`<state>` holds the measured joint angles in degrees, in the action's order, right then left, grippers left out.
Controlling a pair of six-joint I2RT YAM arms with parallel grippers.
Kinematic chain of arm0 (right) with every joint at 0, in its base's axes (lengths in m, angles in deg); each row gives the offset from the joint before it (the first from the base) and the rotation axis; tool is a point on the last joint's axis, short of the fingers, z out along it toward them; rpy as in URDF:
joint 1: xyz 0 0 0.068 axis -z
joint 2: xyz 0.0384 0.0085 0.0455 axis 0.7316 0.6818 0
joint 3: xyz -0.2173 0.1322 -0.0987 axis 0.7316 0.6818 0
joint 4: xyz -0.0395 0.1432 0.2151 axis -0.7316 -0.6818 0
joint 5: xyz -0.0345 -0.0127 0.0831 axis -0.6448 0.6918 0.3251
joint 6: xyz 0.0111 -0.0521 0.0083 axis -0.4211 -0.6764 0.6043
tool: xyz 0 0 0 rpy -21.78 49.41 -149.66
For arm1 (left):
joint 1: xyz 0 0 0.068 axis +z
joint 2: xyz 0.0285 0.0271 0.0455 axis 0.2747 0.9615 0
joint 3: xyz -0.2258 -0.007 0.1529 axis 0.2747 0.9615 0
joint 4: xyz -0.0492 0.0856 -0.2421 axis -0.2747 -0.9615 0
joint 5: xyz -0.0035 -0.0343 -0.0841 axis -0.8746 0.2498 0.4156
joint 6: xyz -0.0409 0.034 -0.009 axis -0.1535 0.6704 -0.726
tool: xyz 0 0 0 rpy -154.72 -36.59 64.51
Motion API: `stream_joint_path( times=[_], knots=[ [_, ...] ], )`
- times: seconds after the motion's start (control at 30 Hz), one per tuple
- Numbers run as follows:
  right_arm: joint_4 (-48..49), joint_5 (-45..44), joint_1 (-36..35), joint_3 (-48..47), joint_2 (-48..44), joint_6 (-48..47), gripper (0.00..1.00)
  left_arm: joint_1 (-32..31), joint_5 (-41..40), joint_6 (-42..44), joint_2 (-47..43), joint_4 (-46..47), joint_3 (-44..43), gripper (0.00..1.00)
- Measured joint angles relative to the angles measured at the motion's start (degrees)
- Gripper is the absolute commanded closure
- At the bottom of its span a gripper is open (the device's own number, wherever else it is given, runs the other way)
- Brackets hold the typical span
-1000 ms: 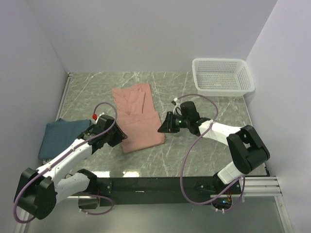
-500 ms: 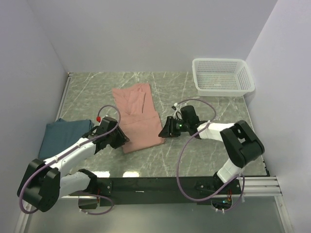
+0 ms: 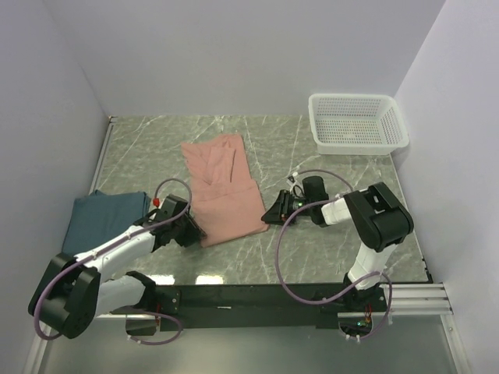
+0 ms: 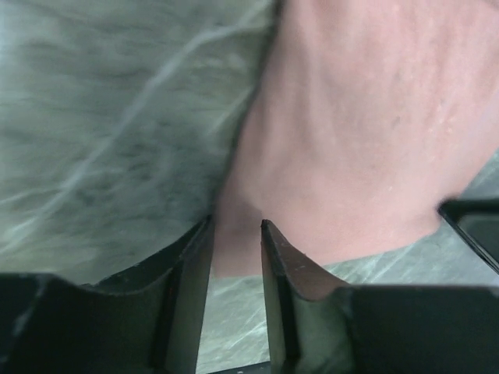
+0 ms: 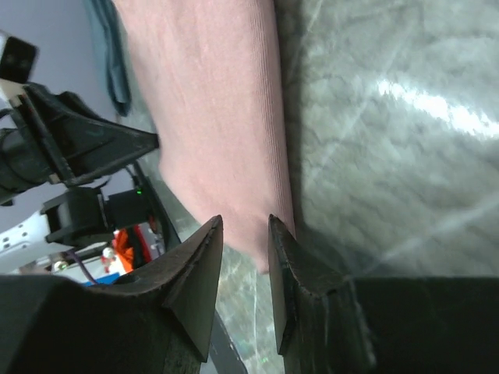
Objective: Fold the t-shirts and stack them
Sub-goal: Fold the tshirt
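1. The left gripper [image 4: 235, 226] has its fingers drawn to a narrow gap. The near-left corner of the salmon-pink cloth t-shirt [image 4: 366, 140] fills that gap, but the fingers are not yet pinching it.
2. The right gripper [image 5: 243, 222] is drawn equally narrow. Its fingers are still part open at the near-right corner of the same shirt [image 5: 210, 101].
3. In the overhead view, both grippers sit low on the green marbled worktop [image 3: 312, 156] and face each other across the shirt's near hem. The left gripper [image 3: 199, 231] is at one end of the hem and the right gripper [image 3: 269, 216] is at the other.
4. The salmon-pink cloth t-shirt [image 3: 222, 195] lies folded into a long band. It runs from near the far edge of the worktop toward the near edge, a little left of centre. The band is narrower at its far end and wider at the hem where the fingers are. A raised fold runs along its length.
5. The dark teal-blue cloth t-shirt [image 3: 97, 216] lies folded flat against the left edge of the worktop, beside the left arm. The arm covers the space between the two shirts, so I cannot tell whether they touch. A strip of this shirt [image 5: 113, 47] also shows in the right wrist view, beyond the pink cloth.
6. The white plastic mesh basket [image 3: 351, 97] stands in the far right corner of the worktop, well apart from both shirts.
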<state>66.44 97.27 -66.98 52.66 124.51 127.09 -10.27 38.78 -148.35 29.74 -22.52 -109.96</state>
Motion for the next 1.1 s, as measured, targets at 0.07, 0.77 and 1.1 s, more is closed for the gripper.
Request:
stream_joint_path(
  times=[0.07,0.77,1.1],
  knots=[
    [-3.9,-1.2,0.0,-0.6,-2.2,-0.8,0.62,0.1,-1.3,0.2,-1.4,-2.2,-0.3,0.61],
    [-11.8,-1.8,0.0,-35.6,21.5,1.8,0.65,13.7,0.2,7.9,27.8,8.7,-21.4,0.67],
    [-15.0,-4.1,0.3,-33.7,17.7,-2.4,0.65,14.2,0.9,12.0,26.7,6.6,-23.0,0.50]
  ],
)
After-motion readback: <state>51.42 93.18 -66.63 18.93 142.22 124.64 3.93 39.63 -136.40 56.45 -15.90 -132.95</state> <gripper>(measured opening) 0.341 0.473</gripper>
